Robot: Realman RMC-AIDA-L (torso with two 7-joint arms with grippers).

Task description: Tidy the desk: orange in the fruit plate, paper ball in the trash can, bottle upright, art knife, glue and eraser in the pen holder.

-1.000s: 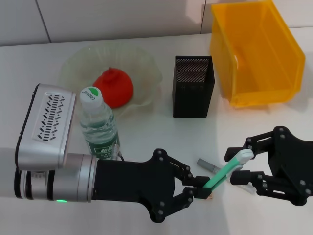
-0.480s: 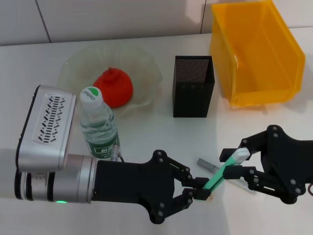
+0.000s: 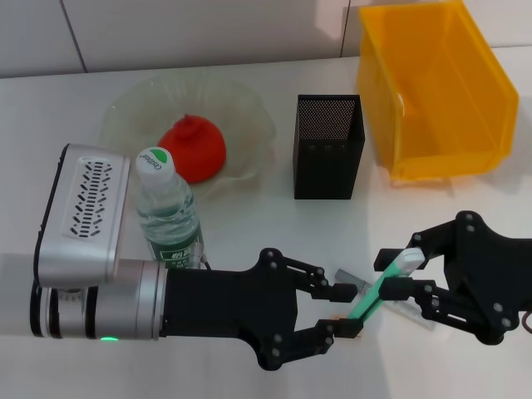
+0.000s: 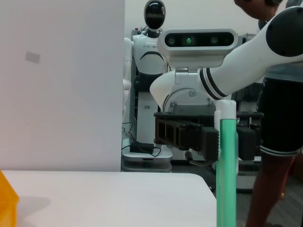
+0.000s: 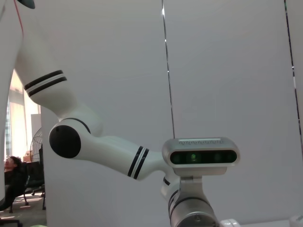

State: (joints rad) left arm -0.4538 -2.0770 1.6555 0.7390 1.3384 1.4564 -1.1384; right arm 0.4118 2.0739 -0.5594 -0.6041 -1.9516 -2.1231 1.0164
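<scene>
A green art knife (image 3: 371,298) with a white end hangs slanted above the table's front. My right gripper (image 3: 392,274) is shut on its white upper end. My left gripper (image 3: 347,309) stands open around the knife's lower tip, its fingers apart from it. In the left wrist view the knife (image 4: 226,175) rises upright before the right gripper (image 4: 189,135). The orange (image 3: 193,148) lies in the fruit plate (image 3: 125,108). The bottle (image 3: 166,212) stands upright beside my left arm. A long grey tube (image 3: 347,276), perhaps the glue, lies under the grippers. Paper ball and eraser are hidden.
The black mesh pen holder (image 3: 328,145) stands mid-table, behind the grippers. The yellow trash can (image 3: 432,91) sits at the back right, and its corner (image 4: 7,203) shows in the left wrist view. The right wrist view holds my left arm with its wrist camera, and a seated person at the far left.
My left gripper has opened and let go of the knife's lower end. The right gripper has closed in on the white upper end and now holds the knife alone.
</scene>
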